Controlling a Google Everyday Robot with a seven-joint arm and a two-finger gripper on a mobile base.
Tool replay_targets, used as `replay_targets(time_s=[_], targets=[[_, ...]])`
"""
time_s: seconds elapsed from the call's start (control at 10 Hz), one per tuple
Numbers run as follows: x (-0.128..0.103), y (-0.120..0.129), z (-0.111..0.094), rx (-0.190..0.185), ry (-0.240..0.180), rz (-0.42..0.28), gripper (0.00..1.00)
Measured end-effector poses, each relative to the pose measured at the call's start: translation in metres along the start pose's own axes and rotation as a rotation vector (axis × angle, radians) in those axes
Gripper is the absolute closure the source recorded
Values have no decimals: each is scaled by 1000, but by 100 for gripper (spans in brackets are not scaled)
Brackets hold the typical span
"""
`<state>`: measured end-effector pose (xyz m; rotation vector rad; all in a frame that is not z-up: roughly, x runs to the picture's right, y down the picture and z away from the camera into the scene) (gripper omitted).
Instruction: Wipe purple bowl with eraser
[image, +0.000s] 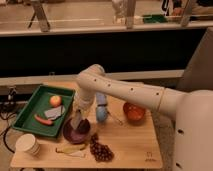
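The purple bowl (76, 132) sits on the wooden table (135, 145), just right of the green tray. It is dark outside and mauve inside. My white arm reaches in from the right and bends down. My gripper (77, 120) hangs slightly tilted above the bowl, over its middle. A greyish block shows at the gripper's tip, against the bowl's inside; I cannot tell if it is the eraser. The gripper hides part of the bowl's inside.
A green tray (29, 104) at the left holds an apple (55, 100), a grey cloth-like piece (54, 113) and a red-orange stick (42, 120). A white cup (28, 145), a banana (70, 149), grapes (101, 150), a blue object (101, 113) and an orange bowl (134, 112) ring the purple bowl.
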<state>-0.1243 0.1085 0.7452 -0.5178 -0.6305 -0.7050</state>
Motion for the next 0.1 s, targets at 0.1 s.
replay_targets(time_s=[0.1], targets=[[13,5,-17,18,17,30,100]])
